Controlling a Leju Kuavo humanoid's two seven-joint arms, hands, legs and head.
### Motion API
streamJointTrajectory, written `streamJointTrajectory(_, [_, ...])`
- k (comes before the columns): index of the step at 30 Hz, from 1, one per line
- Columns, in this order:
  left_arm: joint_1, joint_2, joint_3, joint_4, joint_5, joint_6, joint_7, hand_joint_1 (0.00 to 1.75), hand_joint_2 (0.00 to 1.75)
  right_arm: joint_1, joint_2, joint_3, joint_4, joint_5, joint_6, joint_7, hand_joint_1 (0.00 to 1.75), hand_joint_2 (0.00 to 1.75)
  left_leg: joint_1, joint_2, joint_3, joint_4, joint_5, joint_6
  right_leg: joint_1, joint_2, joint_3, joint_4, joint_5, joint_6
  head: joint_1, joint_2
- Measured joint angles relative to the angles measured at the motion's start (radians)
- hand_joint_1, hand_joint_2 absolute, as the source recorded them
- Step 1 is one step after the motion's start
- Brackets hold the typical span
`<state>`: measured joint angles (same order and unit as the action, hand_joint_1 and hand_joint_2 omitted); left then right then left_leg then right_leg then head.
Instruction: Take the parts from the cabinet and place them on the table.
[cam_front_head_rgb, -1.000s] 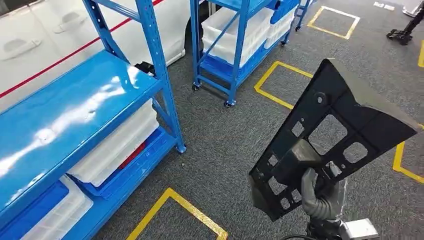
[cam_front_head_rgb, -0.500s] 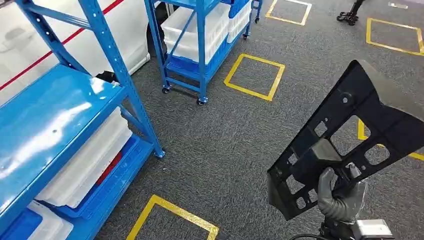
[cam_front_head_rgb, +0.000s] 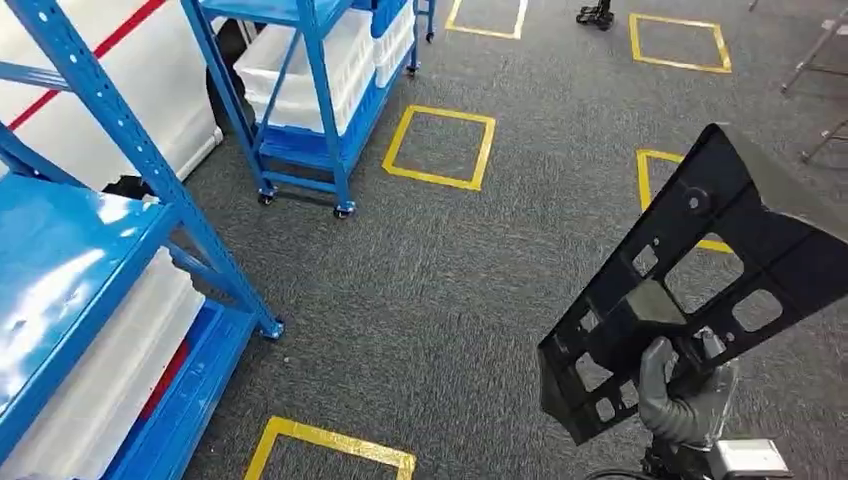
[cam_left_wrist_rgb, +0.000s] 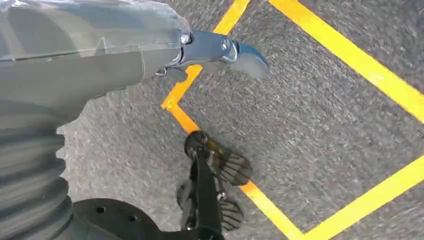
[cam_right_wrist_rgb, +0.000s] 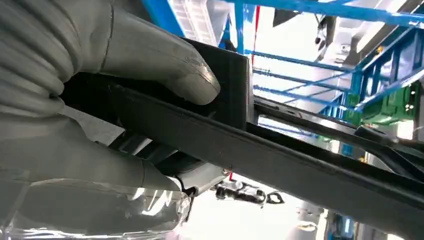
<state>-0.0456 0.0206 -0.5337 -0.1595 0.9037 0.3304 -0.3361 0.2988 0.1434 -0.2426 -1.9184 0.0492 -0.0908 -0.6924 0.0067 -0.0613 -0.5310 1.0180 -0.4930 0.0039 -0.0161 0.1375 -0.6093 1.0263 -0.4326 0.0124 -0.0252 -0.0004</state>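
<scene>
From the head view I observe my right hand (cam_front_head_rgb: 685, 400) gripping a black plastic part (cam_front_head_rgb: 700, 275), a flat perforated panel with several rectangular cut-outs, held upright and tilted above the grey carpet (cam_front_head_rgb: 450, 280) at the lower right. The right wrist view confirms the grip: the grey thumb (cam_right_wrist_rgb: 165, 65) presses down on the panel's dark edge (cam_right_wrist_rgb: 280, 160), with the other fingers wrapped beneath it. The part is clear of any shelf or surface and is carried in the air. To my left stands a blue shelving rack (cam_front_head_rgb: 90, 250) with white bins (cam_front_head_rgb: 110, 370) on its lower level; a second blue wheeled rack (cam_front_head_rgb: 300, 100) with white bins stands further off. Yellow taped squares (cam_front_head_rgb: 440, 145) mark the carpet. My left hand (cam_left_wrist_rgb: 100, 45) shows in the left wrist view over the carpet and yellow tape lines (cam_left_wrist_rgb: 350, 55); I cannot tell whether its fingers are spread or curled, though nothing is seen held in it.
</scene>
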Motion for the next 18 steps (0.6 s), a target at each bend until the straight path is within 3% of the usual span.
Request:
streamJointTrajectory(1, [-0.002,0.0,0.002,0.0,0.001,0.0,0.0,0.0,1.75,0.001,0.001,0.0,0.0,0.0,0.0,0.0,1.75,1.75,0.005,0.015,0.005,-0.012,0.008,0.012,0.001,0.015,-0.003,-0.001,0.003,0.008,0.0,0.0])
streamJointTrajectory(2, [-0.003,-0.001,0.003,0.0,0.002,0.0,0.0,0.0,1.75,0.003,0.001,0.0,0.0,0.003,0.001,0.0,1.75,1.75,0.008,0.033,0.009,-0.019,0.015,0.018,-0.001,-0.022,-0.006,0.014,-0.009,0.007,0.0,0.0])
streamJointTrajectory(3, [-0.002,-0.001,0.005,0.0,0.004,0.0,-0.002,0.0,1.75,0.0,0.001,0.0,0.001,0.003,0.0,0.0,1.75,1.75,0.007,0.042,0.008,-0.022,0.018,0.024,0.006,-0.074,-0.029,0.056,-0.042,0.009,0.001,0.0])
streamJointTrajectory(4, [0.0,-0.001,0.007,0.0,0.005,0.0,-0.003,0.0,1.75,-0.004,0.001,-0.001,0.003,0.003,0.0,0.0,1.75,1.75,0.003,0.056,0.006,-0.022,0.018,0.025,0.006,-0.105,-0.064,0.132,-0.084,0.013,0.001,0.0])
streamJointTrajectory(6, [0.006,0.0,0.008,0.0,0.006,-0.003,-0.005,0.0,1.75,-0.001,0.001,-0.001,0.009,0.003,0.0,0.0,1.75,1.75,-0.002,0.086,0.004,-0.021,0.016,0.028,0.001,-0.129,-0.137,0.286,-0.146,0.017,0.001,0.0])
streamJointTrajectory(7, [0.006,0.0,0.009,0.0,0.006,-0.005,-0.005,0.0,1.75,0.001,0.001,-0.001,0.013,0.003,0.0,0.0,1.75,1.75,-0.004,0.1,0.004,-0.021,0.015,0.028,0.0,-0.132,-0.146,0.308,-0.143,0.018,0.001,0.0])
streamJointTrajectory(8, [0.005,0.0,0.01,0.0,0.006,-0.006,-0.006,0.0,1.75,0.003,0.001,-0.002,0.017,0.003,0.0,0.0,1.75,1.75,-0.004,0.113,0.005,-0.021,0.014,0.027,0.0,-0.135,-0.133,0.282,-0.121,0.018,0.001,0.0])
streamJointTrajectory(9, [0.005,0.0,0.012,0.0,0.006,-0.007,-0.006,0.0,1.75,0.003,0.001,-0.002,0.019,0.003,0.0,0.0,1.75,1.75,-0.004,0.125,0.006,-0.021,0.012,0.027,0.001,-0.14,-0.098,0.22,-0.086,0.016,0.001,0.0])
streamJointTrajectory(10, [0.003,0.0,0.013,0.0,0.006,-0.008,-0.006,0.0,1.75,0.002,0.001,-0.002,0.02,0.003,0.0,0.0,1.75,1.75,-0.004,0.137,0.01,-0.021,0.009,0.025,0.002,-0.154,-0.043,0.125,-0.044,0.013,0.001,0.0])
streamJointTrajectory(11, [0.001,0.0,0.015,0.0,0.008,-0.01,-0.005,0.0,1.75,0.001,0.001,-0.002,0.021,0.003,-0.001,0.0,1.75,1.75,-0.005,0.148,0.015,-0.021,0.006,0.021,0.006,-0.193,0.017,0.026,-0.014,0.007,0.001,0.0])
streamJointTrajectory(12, [0.002,0.0,0.016,0.0,0.01,-0.01,-0.005,0.0,1.75,-0.003,0.002,-0.002,0.023,0.003,-0.001,0.0,1.75,1.75,-0.013,0.158,0.016,-0.02,0.001,0.014,0.019,-0.224,0.03,-0.001,-0.031,-0.002,0.001,0.0])
streamJointTrajectory(16, [-0.008,0.0,0.023,0.0,0.018,-0.01,-0.002,0.0,1.75,-0.005,0.003,-0.002,0.027,0.008,-0.003,0.0,1.75,1.75,-0.014,0.196,0.03,-0.023,-0.006,-0.004,0.02,-0.174,0.022,-0.009,-0.022,-0.021,0.001,0.0])
streamJointTrajectory(17, [-0.009,0.001,0.024,0.0,0.019,-0.01,-0.002,0.0,1.75,-0.005,0.005,-0.002,0.027,0.01,-0.003,0.001,1.75,1.75,-0.006,0.166,0.026,-0.008,-0.019,-0.012,0.01,-0.164,0.029,-0.017,-0.014,-0.029,0.001,0.0])
streamJointTrajectory(18, [-0.006,0.001,0.024,0.0,0.021,-0.009,-0.003,0.0,1.75,-0.01,0.007,-0.002,0.027,0.01,-0.003,0.001,1.75,1.75,-0.005,0.117,0.012,0.026,-0.045,-0.013,0.008,-0.155,0.029,-0.019,-0.013,-0.035,0.0,0.0])
